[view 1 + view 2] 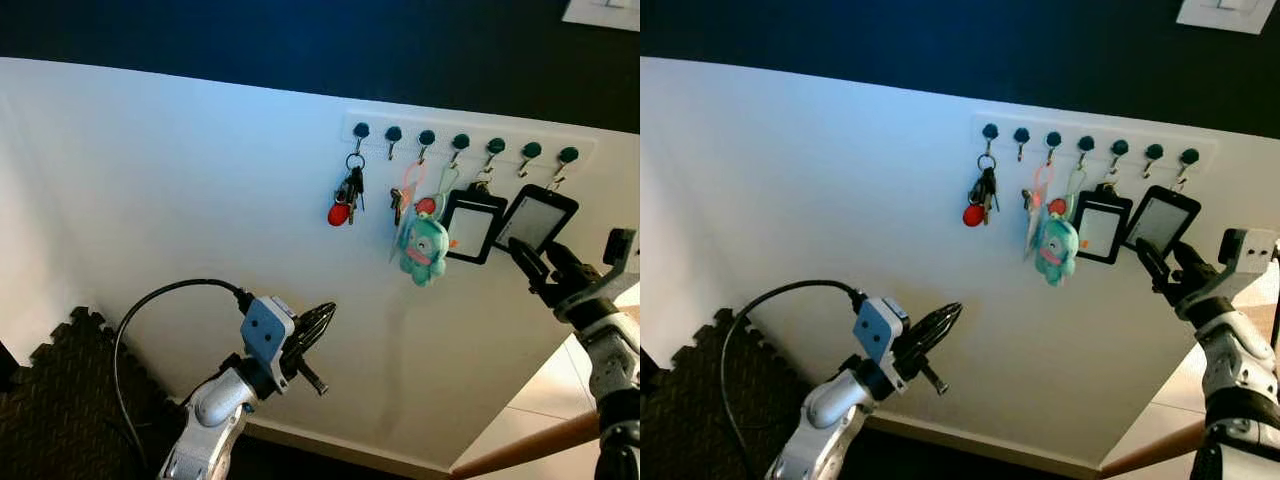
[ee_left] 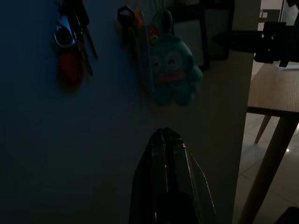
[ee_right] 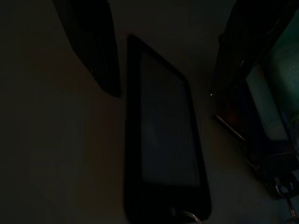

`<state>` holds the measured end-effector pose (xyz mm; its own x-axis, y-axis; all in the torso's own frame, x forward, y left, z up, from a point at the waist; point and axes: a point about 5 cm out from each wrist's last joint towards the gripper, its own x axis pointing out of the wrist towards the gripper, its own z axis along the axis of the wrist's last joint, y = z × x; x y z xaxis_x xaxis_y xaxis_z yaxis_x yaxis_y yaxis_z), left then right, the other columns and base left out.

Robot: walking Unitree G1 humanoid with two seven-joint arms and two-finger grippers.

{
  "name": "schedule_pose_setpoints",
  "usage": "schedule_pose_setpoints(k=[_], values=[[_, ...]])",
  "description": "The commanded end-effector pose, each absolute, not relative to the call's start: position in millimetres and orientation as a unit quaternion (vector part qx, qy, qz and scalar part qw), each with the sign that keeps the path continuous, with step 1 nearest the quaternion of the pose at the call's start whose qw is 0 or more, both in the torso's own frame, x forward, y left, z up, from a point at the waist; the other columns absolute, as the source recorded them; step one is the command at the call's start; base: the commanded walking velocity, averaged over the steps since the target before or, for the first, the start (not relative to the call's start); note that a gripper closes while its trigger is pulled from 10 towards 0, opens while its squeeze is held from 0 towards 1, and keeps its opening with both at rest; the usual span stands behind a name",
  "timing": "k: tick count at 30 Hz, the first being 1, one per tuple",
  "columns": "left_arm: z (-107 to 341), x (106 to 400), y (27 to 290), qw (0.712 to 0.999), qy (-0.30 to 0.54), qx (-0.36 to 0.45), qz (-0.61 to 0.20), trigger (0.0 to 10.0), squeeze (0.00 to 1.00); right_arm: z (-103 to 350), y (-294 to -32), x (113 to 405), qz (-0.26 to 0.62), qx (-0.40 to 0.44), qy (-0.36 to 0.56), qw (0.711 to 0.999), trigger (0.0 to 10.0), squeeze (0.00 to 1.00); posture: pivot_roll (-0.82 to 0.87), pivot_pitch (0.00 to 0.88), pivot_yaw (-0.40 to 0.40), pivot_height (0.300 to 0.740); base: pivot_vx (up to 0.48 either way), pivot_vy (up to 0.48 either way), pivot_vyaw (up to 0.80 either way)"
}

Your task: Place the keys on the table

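Hanging keys [image 1: 347, 199] on hook | right tool [image 1: 538, 268] well apart, spread

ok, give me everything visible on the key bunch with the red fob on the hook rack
The key bunch hangs from the leftmost green-knobbed hook of the white hook rack on the pale wall. A metal ring at the top carries several dark, metallic-looking keys that dangle straight down against the wall, with a rounded red fob lowest, on the bunch's left. Nothing grips it: the left gripper sits well below it, and the right gripper is near the black card holders on the rack's right side.
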<state>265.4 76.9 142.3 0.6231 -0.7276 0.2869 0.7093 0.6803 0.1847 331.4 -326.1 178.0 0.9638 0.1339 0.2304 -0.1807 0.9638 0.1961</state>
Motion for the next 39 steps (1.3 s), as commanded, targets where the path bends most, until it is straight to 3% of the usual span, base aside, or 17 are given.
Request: schedule_pose_setpoints(k=[1, 15, 16, 18, 19, 20, 21, 22, 23, 24, 25, 26, 39], values=[[146, 266, 73, 0.898, -0.176, 0.02, -0.402, 10.0, 0.0, 177, -326, 331, 0.084, 0.102, -0.1, 0.986, 10.0, 0.0, 0.07, 0.058, -0.074, 0.74, 0.0, 0.0, 0.0], [145, 266, 74, 0.898, -0.168, 0.042, -0.404, 10.0, 0.0, 188, -325, 340, 0.098, 0.092, -0.095, 0.986, 10.0, 0.0, 0.07, 0.048, -0.076, 0.74, 0.0, 0.0, 0.0], [145, 266, 75, 0.899, -0.167, 0.044, -0.403, 10.0, 0.0, 189, -326, 340, 0.098, 0.093, -0.096, 0.986, 9.4, 0.0, 0.07, 0.047, -0.077, 0.74, 0.0, 0.0, 0.0], [145, 266, 75, 0.899, -0.167, 0.045, -0.403, 10.0, 0.0, 189, -326, 340, 0.099, 0.093, -0.096, 0.986, 9.4, 0.0, 0.07, 0.047, -0.077, 0.74, 0.0, 0.0, 0.0], [144, 266, 75, 0.899, -0.167, 0.046, -0.402, 10.0, 0.0, 188, -326, 341, 0.099, 0.094, -0.096, 0.986, 7.5, 0.0, 0.07, 0.045, -0.078, 0.74, 0.0, 0.0, 0.0], [144, 266, 75, 0.9, -0.167, 0.046, -0.401, 10.0, 0.0, 188, -325, 341, 0.099, 0.095, -0.096, 0.986, 6.6, 0.0, 0.07, 0.045, -0.078, 0.74, 0.0, 0.0, 0.0], [144, 265, 75, 0.9, -0.167, 0.046, -0.4, 10.0, 0.0, 188, -325, 341, 0.1, 0.095, -0.097, 0.986, 6.6, 0.0, 0.07, 0.044, -0.079, 0.74, 0.0, 0.0, 0.0], [144, 265, 75, 0.9, -0.167, 0.046, -0.4, 10.0, 0.0, 188, -325, 341, 0.1, 0.096, -0.097, 0.986, 4.4, 0.0, 0.07, 0.044, -0.079, 0.74, 0.0, 0.0, 0.0], [144, 265, 75, 0.901, -0.167, 0.048, -0.399, 10.0, 0.0, 187, -324, 340, 0.1, 0.096, -0.097, 0.986, 3.8, 0.0, 0.07, 0.043, -0.079, 0.74, 0.0, 0.0, 0.0], [144, 265, 75, 0.901, -0.167, 0.048, -0.398, 10.0, 0.0, 186, -324, 340, 0.099, 0.097, -0.098, 0.985, 1.8, 0.0, 0.07, 0.043, -0.079, 0.74, 0.0, 0.0, 0.0], [144, 265, 75, 0.901, -0.167, 0.048, -0.398, 10.0, 0.0, 186, -324, 340, 0.099, 0.097, -0.098, 0.985, 1.8, 0.0, 0.07, 0.043, -0.079, 0.74, 0.0, 0.0, 0.0], [144, 265, 75, 0.901, -0.166, 0.049, -0.397, 10.0, 0.0, 186, -324, 340, 0.097, 0.098, -0.098, 0.986, 0.0, 0.0, 0.07, 0.043, -0.078, 0.74, 0.0, 0.0, 0.0], [143, 266, 77, 0.904, -0.165, 0.061, -0.39, 10.0, 0.0, 183, -327, 338, 0.091, 0.1, -0.101, 0.986, 0.0, 0.0, 0.08, 0.055, -0.072, 0.74, 0.0, 0.0, 0.0]])
